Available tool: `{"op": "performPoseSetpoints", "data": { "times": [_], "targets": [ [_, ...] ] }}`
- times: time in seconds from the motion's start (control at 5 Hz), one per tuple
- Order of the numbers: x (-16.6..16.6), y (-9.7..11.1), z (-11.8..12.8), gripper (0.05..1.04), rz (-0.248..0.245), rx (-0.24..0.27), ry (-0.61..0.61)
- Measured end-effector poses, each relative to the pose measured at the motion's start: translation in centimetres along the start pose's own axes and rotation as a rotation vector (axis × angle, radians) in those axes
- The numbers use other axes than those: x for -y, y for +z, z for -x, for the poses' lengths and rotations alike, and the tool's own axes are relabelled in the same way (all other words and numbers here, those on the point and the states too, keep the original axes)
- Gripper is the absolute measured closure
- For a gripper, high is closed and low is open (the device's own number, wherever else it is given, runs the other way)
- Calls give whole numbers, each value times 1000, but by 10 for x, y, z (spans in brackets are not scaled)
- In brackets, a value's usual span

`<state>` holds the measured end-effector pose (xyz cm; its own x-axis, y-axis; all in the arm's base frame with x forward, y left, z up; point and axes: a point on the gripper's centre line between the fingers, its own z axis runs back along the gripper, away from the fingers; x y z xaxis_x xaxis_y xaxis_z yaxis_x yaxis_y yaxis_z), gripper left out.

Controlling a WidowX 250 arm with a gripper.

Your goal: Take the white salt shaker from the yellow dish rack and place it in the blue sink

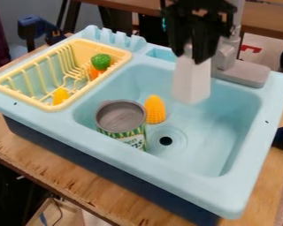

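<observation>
Read the clock from the sink's drain (166, 141). Your gripper (193, 54) hangs toward 1 o'clock, its fingers closed on the top of a tall white block (192, 84); you can't tell whether the block's base touches the basin (227, 128). The yellow corn (155, 109) lies near 12 o'clock, beside the closed can (121, 123) at 10 o'clock. The step in hand looks like carrying or setting the block; your next move calls for a firm, upright grip, clear of the corn and the faucet (243, 75) at 1 to 2 o'clock.
</observation>
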<state>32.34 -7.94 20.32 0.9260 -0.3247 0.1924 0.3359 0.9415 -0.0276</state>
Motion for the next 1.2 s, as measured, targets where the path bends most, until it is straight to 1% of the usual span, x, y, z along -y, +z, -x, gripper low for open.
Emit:
{"op": "performPoseSetpoints", "data": {
  "times": [0.2,0.4,0.6,0.8,1.0,1.2],
  "targets": [
    [-5,-21,4,577,-29,16,84],
    [-10,-35,4,577,-72,53,133],
    [-7,-41,-3,577,-69,104,130],
    [1,-65,-6,578,-11,52,101],
    [2,-66,-6,578,1,32,88],
    [1,-66,-3,508,-5,-4,113]
  ]
}}
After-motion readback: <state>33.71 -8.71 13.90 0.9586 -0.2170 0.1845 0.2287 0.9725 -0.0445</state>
